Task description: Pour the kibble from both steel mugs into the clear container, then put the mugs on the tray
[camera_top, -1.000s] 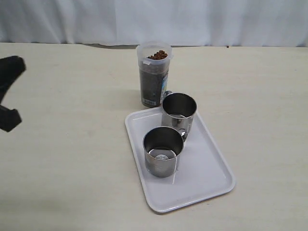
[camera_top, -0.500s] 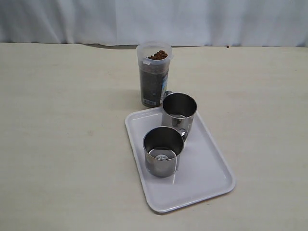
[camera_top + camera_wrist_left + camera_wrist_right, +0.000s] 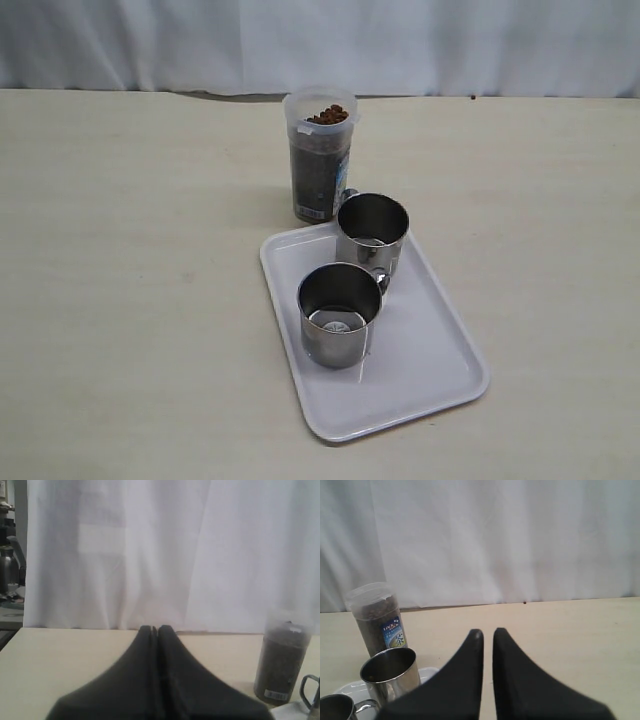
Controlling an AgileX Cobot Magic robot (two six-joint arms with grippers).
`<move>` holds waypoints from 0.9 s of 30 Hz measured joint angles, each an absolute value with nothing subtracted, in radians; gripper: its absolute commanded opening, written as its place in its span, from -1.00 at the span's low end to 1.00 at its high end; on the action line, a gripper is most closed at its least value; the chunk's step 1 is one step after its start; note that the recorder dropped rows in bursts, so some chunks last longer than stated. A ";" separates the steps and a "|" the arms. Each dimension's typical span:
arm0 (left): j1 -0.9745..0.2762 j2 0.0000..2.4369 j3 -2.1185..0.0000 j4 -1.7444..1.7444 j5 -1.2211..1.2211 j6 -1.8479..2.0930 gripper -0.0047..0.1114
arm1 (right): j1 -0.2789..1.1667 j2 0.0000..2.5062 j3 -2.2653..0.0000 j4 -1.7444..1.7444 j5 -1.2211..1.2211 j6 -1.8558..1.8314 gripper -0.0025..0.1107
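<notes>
Open table [image 3: 130, 300] surrounds tray [image 3: 430, 370]; container [image 3: 320, 165] crowds rear mug [image 3: 372, 240].

Two steel mugs [image 3: 340, 312] on tray [image 3: 430, 370], kibble-filled clear container [image 3: 319, 160]

Reads as a lab or robot test station, not a home. A white curtain [image 3: 320, 45] hangs as a plain backdrop along the whole far side of a wide, pale wood-grain table [image 3: 130, 300]. Past the curtain's edge, in the left wrist view, is a cluttered work area with a steel flask [image 3: 7, 572] and dark equipment, too blurred to name.
</notes>
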State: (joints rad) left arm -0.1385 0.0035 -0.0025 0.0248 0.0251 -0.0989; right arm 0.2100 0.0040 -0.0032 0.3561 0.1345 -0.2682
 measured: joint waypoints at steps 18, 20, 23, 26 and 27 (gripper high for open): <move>-0.139 0.004 -0.003 0.060 0.184 -0.099 -0.92 | 0.210 0.004 -0.003 0.356 0.135 -0.268 -0.86; -0.139 0.004 -0.003 0.077 0.189 -0.099 -0.92 | 0.210 0.004 -0.003 0.356 0.135 -0.268 -0.86; -0.139 0.004 -0.003 0.084 0.191 -0.099 -0.92 | 0.210 0.004 -0.003 0.356 0.135 -0.268 -0.86; -0.139 0.004 -0.003 0.088 0.191 -0.099 -0.92 | 0.210 0.004 -0.003 0.356 0.135 -0.268 -0.86; -0.139 0.004 -0.003 0.088 0.191 -0.099 -0.92 | 0.210 0.004 -0.003 0.356 0.135 -0.268 -0.86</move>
State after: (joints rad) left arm -0.1385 0.0035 -0.0025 0.0876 0.1906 -0.0989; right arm 0.2100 0.0040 -0.0032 0.3561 0.1345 -0.2682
